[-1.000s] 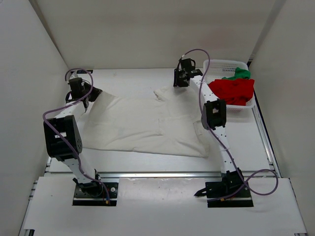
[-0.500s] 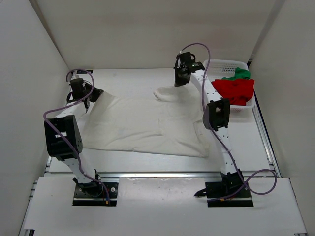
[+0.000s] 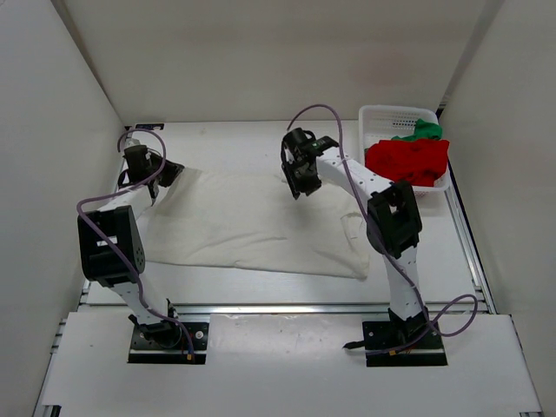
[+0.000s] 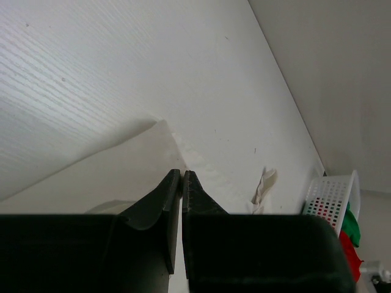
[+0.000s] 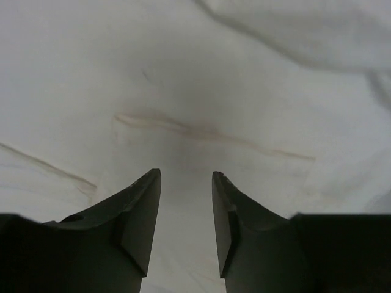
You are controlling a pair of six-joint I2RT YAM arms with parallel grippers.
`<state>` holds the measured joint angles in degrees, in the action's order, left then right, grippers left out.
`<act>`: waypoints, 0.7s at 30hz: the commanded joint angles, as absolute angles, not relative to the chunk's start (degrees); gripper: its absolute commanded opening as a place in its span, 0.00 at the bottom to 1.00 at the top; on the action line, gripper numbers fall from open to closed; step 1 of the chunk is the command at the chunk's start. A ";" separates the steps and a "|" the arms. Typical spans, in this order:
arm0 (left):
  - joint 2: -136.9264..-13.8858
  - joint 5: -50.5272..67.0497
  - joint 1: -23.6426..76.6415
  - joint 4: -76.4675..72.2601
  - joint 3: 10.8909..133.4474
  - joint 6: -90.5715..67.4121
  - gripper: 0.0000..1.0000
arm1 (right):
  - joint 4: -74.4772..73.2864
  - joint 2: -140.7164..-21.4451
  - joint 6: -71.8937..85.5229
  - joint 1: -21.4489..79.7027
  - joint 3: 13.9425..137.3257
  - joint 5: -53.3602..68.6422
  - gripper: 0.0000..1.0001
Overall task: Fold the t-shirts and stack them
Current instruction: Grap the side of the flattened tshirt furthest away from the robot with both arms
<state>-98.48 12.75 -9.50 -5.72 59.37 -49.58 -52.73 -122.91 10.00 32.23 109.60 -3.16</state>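
The cream-white t-shirt [image 3: 243, 221] lies spread on the table between the arms. My left gripper [image 3: 167, 170] is shut on its far left corner, and the left wrist view shows the jaws [image 4: 182, 174] closed on the cloth edge [image 4: 122, 171]. My right gripper [image 3: 300, 184] hovers open and empty just above the shirt's far right part, and the right wrist view [image 5: 186, 177] shows only cream cloth [image 5: 195, 91] with a seam below it. The red t-shirt [image 3: 408, 161] and green t-shirt [image 3: 423, 130] lie bunched in the basket.
The white mesh basket [image 3: 382, 113] stands at the far right corner and also shows in the left wrist view [image 4: 330, 195]. White walls close in the table at the back and on both sides. A metal rail runs along the near edge [image 3: 278, 308].
My right gripper has stayed open and empty. It has moved left and nearer, over the shirt. My left gripper has barely moved.
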 commanded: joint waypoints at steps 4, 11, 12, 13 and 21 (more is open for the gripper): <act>-94.75 13.71 -9.76 -8.17 58.80 -50.36 0.00 | -37.73 -112.32 10.55 26.02 100.99 -0.47 0.28; -94.66 13.01 -9.23 -7.65 58.80 -50.01 0.00 | -38.13 -124.25 8.18 24.86 114.06 5.63 0.03; -94.40 13.27 -9.32 -7.82 58.71 -50.01 0.00 | -39.10 -125.93 6.61 25.40 118.69 5.80 0.03; -94.66 13.88 -9.32 -8.17 58.88 -49.75 0.00 | -41.03 -129.51 5.37 26.01 123.44 4.58 0.02; -95.54 13.53 -9.49 -8.00 59.06 -49.83 0.00 | -48.26 -143.70 4.74 27.33 139.39 4.57 0.14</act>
